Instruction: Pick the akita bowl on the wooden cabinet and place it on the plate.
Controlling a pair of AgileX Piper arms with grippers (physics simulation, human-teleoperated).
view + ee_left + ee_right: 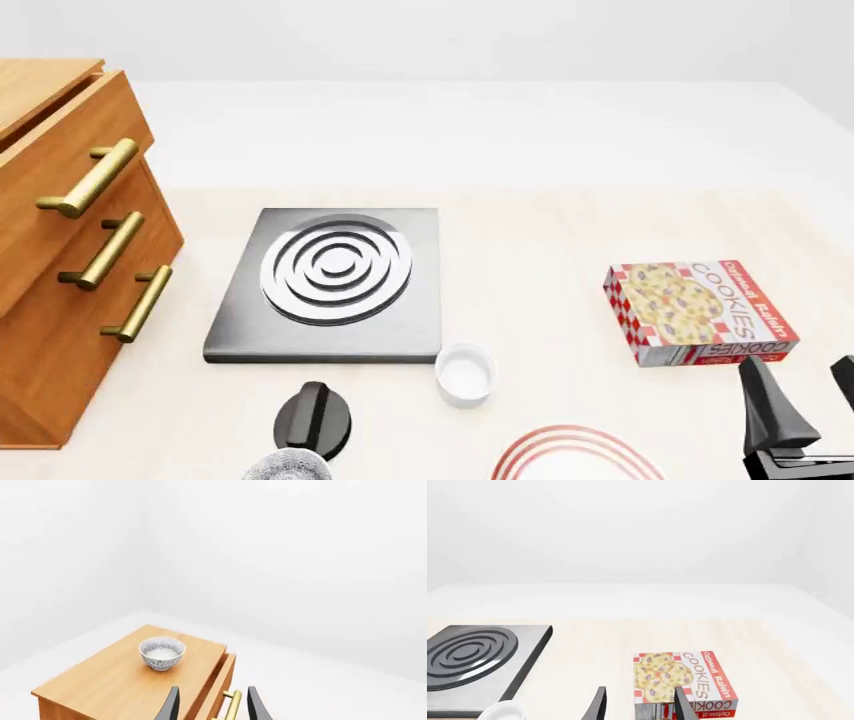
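Observation:
In the left wrist view the akita bowl (162,653), speckled black and white, stands upright on top of the wooden cabinet (100,680). My left gripper (213,707) is open and empty, hovering short of the bowl over the cabinet's drawer side. The front view shows only the cabinet's drawer front (60,260); its top and the bowl are out of frame. The plate (577,452) with red rings lies at the near edge, partly cut off. At the near right my right gripper (805,400) stands open and holds nothing.
A grey stove plate (331,275) with silver rings lies mid-table. A small white cup (465,374) sits in front of it. A cookies box (701,312) lies right, just ahead of the right gripper. A black rounded part (316,417) and a speckled bowl (283,466) show near bottom left.

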